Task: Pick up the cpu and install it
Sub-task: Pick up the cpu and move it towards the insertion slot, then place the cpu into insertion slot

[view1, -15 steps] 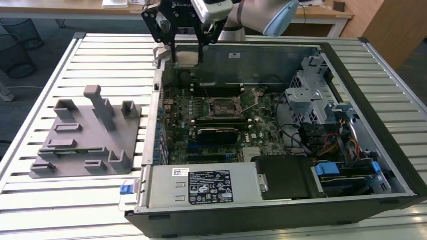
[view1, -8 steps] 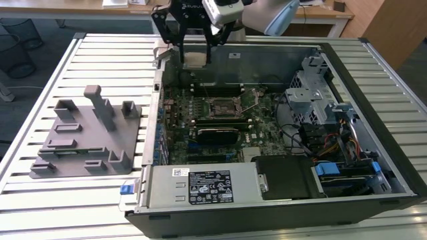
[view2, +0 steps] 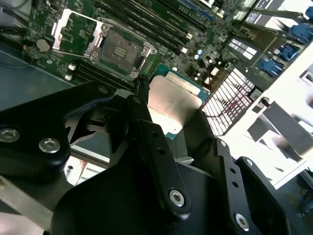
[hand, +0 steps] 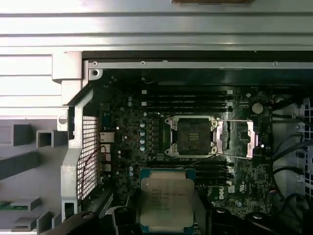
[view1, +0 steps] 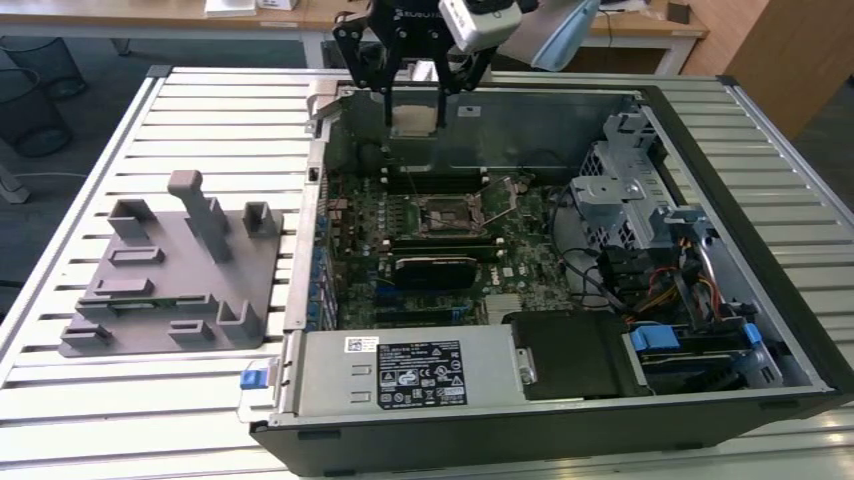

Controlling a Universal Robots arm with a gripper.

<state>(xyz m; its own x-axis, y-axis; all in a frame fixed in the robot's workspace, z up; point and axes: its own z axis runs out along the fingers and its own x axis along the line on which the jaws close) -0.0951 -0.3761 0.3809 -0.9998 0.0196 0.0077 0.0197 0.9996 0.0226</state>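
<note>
The arm comes down over the far wall of the open case (view1: 561,425), its black gripper (view1: 416,112) pointing downward. The jaws are closed to about half open on the cpu (view1: 412,122), with a finger (view2: 146,125) on each of two opposite edges. The chip is held flat with its metal top up, raised above the board (view1: 527,228) and on the far side of the socket (view1: 454,212). In both wrist views the socket is uncovered, its load plate (hand: 234,139) swung back beside it.

Well to the exterior view's left of the socket, outside the case, a grey fixture (view1: 174,280) lies on the slatted metal table (view1: 147,420). To the exterior view's right of the socket are a drive cage (view1: 621,185) and cables. On the socket's near side lies the power supply (view1: 400,375). Beyond the table are wooden desks (view1: 160,15) and a mesh bin (view1: 27,100).
</note>
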